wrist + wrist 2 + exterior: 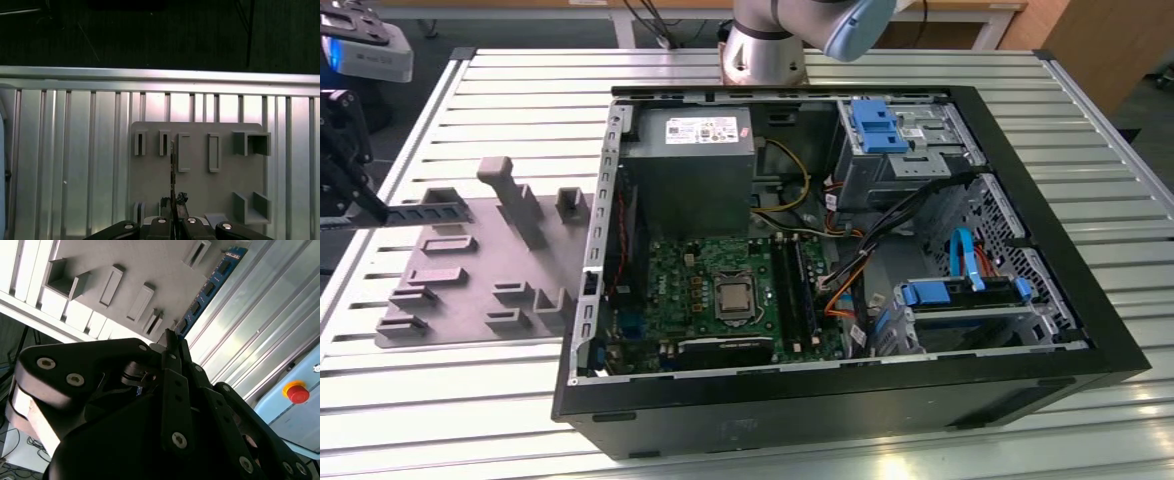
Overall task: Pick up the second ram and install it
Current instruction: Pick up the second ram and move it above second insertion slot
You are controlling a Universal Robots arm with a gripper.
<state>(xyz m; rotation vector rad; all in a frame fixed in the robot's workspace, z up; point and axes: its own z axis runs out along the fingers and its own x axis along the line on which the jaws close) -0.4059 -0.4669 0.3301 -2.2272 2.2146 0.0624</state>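
One dark-blue memory stick (212, 284) juts lengthwise from my pincer (172, 341), which is clamped on its near end, over the grey slotted tray (200, 195); the open computer case (854, 410) sits well apart, toward the exterior view's right.

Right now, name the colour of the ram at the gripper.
Dark blue; the second ram shows it best in the second wrist view.

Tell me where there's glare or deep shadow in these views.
Exterior view: glare on the table slats beside the computer case. Second wrist view: slats washed bright, the hand gripping the second ram dark. First wrist view: black beyond the table.
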